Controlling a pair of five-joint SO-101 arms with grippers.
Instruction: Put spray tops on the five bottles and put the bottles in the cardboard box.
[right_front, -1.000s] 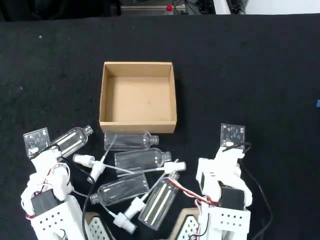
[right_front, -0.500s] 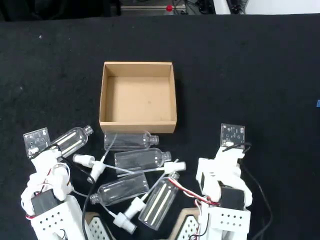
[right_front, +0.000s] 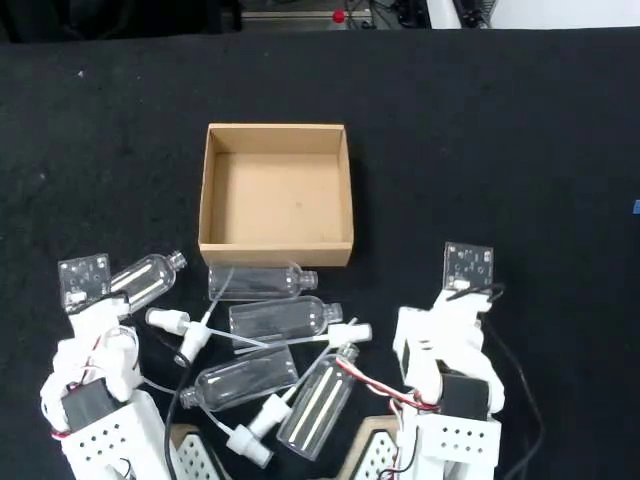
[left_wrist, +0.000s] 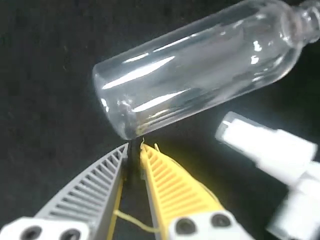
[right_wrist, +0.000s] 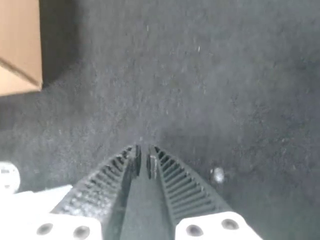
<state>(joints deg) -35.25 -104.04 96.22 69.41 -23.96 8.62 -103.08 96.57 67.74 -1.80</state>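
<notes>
High view: black table, and on it the cardboard box, open, with no bottle in it yet. Five clear bottles lie uncapped just in front of it, with spray tops scattered among them. The left gripper is pinched together on nothing, its tips just beside the leftmost bottle's base. The right gripper is likewise clenched and empty over bare cloth. We judge the first grab is pending: spread the jaws wide, straddle that bottle mid-body and squeeze gently, since it may roll.
</notes>
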